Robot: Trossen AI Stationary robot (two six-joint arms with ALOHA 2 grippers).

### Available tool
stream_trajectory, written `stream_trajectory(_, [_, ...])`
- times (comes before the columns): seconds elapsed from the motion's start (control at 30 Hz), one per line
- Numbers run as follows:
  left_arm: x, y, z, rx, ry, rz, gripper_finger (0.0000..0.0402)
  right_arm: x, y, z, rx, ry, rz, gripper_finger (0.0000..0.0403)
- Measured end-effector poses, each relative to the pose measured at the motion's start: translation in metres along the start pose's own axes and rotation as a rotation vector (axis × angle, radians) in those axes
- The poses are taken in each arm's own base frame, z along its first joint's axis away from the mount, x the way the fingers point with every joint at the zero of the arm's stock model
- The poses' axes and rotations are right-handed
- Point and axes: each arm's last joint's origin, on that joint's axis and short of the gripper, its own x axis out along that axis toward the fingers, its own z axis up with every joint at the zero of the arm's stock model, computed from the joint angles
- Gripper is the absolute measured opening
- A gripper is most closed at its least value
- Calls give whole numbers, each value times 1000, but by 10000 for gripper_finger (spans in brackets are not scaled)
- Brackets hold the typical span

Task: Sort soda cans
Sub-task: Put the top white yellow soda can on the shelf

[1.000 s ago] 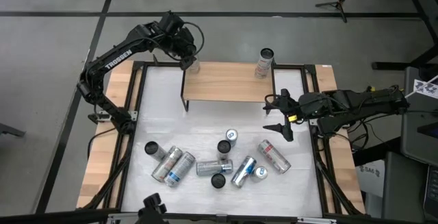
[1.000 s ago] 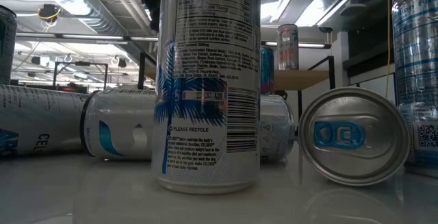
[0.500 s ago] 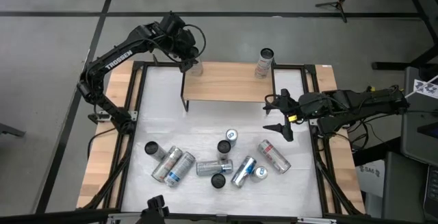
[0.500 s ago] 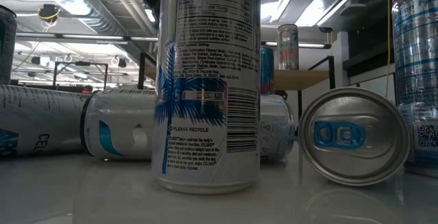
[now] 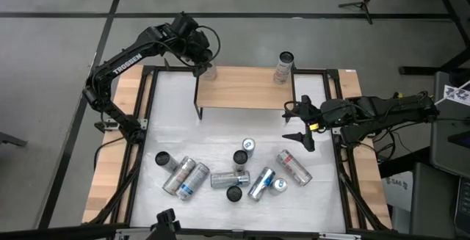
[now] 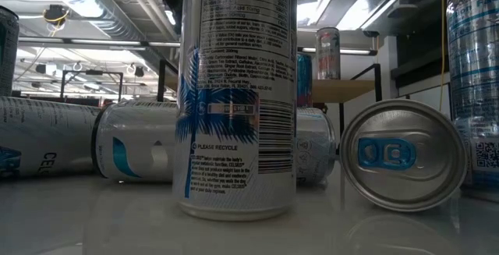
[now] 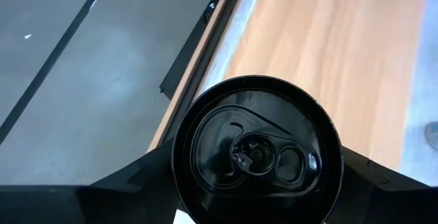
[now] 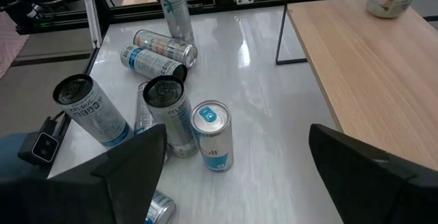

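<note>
My left gripper [image 5: 203,64] is at the left far corner of a wooden shelf [image 5: 246,87], shut on an upright soda can with a black top [image 7: 256,152]. A second can [image 5: 284,66] stands at the shelf's far right end; in the low view it shows red marks [image 6: 327,52]. Several more silver and blue soda cans [image 5: 235,170] stand or lie in a cluster on the white table near its front edge. My right gripper [image 5: 297,123] hovers open over the table's right side, beside the shelf's right leg, with nothing between its fingers [image 8: 236,138]. My left gripper pinches the black-topped can between its two fingers, which lie on opposite sides of the wall just under the rim [image 7: 179,166]. The fingers slant down at it from the table's far left. The can is upright; its own top hides its base.
The shelf stands on thin black legs [image 5: 197,97] over the table's far half. Black frame rails [image 5: 149,115] run along both sides of the white table. Bare white surface lies between the shelf and the can cluster. In the low view a standing can [image 6: 238,99] fills the foreground.
</note>
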Motion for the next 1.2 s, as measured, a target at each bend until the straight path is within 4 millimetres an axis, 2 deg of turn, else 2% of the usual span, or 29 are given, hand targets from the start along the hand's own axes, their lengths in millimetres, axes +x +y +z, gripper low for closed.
stream_trajectory(0.7, [0,1,0,-26,7,24,257,0,0,0,0,0,0,351])
stream_trajectory(1.2, [0,1,0,-27,1,25,300,0,0,0,0,1,0,351])
